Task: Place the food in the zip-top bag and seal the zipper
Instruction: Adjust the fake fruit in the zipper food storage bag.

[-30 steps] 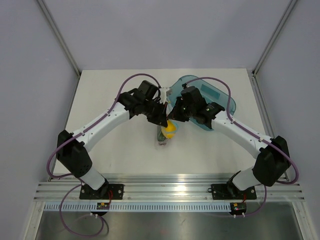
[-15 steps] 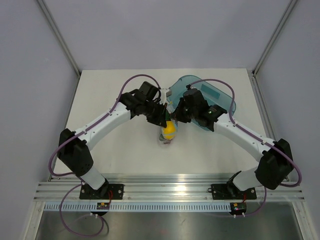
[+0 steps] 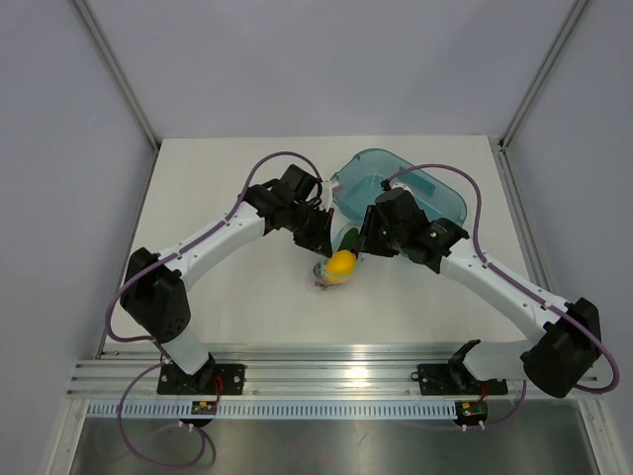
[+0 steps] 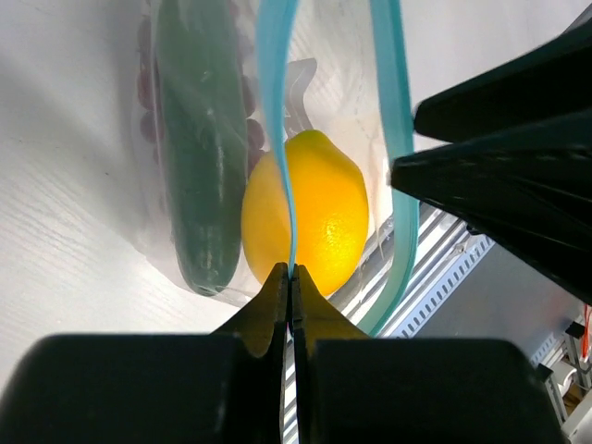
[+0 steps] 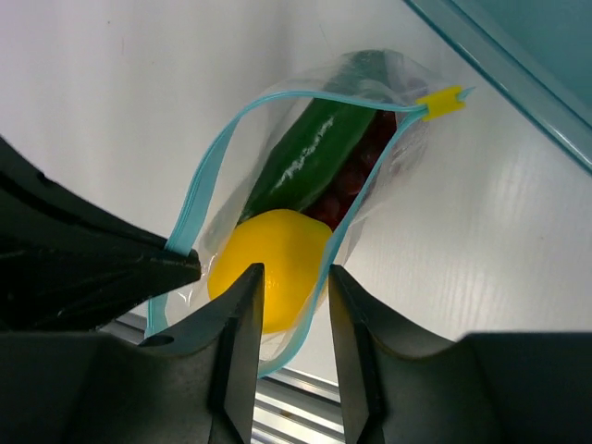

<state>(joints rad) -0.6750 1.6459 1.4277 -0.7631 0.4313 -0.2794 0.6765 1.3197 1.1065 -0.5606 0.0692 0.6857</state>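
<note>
The clear zip-top bag (image 5: 388, 139) hangs open, mouth up, with the yellow lemon (image 5: 268, 264), the dark green cucumber (image 5: 310, 153) and the dark red grapes (image 5: 356, 176) inside. My left gripper (image 4: 292, 273) is shut on one side of the light blue zipper strip (image 4: 276, 111), above the lemon (image 4: 310, 217) and cucumber (image 4: 199, 157). My right gripper (image 5: 291, 277) is open and holds nothing, its fingers either side of the lemon and the other zipper edge. A yellow slider (image 5: 439, 102) sits at the zipper's far end. From the top, the grippers are apart, with a gap between them at the bag's mouth.
The teal translucent tray (image 3: 435, 188) stands at the back right, just behind the right wrist; its rim also shows in the right wrist view (image 5: 518, 55). The table's near metal rail (image 3: 336, 371) lies below the bag.
The right arm has stretched out to the right and its wrist has moved nearer and lower. The bag with the lemon has shifted slightly towards the near edge. The left gripper keeps its hold.
</note>
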